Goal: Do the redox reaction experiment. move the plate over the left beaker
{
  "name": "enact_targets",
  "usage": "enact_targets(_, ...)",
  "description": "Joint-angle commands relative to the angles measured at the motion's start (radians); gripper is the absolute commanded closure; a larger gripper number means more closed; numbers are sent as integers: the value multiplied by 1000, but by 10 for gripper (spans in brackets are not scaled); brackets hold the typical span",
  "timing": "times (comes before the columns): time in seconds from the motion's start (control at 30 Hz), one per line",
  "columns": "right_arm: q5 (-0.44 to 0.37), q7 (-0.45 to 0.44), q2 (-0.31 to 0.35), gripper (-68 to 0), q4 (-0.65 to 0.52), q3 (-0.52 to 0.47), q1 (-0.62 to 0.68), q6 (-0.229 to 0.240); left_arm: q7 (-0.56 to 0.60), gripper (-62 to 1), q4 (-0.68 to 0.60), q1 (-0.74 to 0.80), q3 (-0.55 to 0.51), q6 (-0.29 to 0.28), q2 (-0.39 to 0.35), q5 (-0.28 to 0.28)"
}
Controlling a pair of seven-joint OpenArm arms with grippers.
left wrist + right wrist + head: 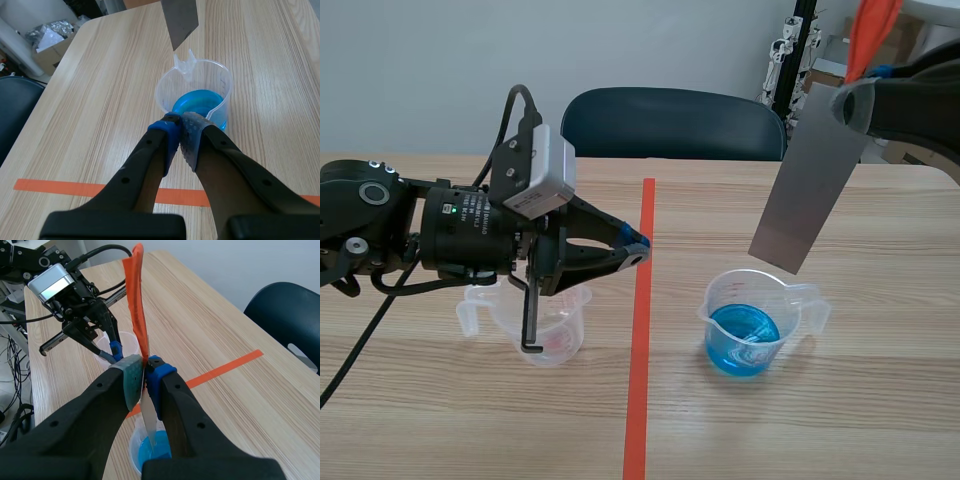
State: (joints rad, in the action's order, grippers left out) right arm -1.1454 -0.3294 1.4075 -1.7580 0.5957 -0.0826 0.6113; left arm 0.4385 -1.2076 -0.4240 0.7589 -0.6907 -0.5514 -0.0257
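While above left beaker, left gripper

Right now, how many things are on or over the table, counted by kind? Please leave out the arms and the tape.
Beakers: 2, the clear beaker on the left and the beaker of blue liquid on the right.
Metal plate: 1, held by the right gripper over the beaker of blue liquid.
Total: 3.

Bright, even indoor light, faint soft shadows on the table — a dull sheen on the plate
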Motion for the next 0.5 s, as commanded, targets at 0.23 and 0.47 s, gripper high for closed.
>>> enact_targets(0.23,-14,-21,13,-6,-8,-14,-17,3,16,-30,-15,-11,-8,-5,3,11)
enact_targets(0.47,-14,-24,-3,-6,-8,-15,-18,3,16,-30,-15,-11,-8,-5,2,11)
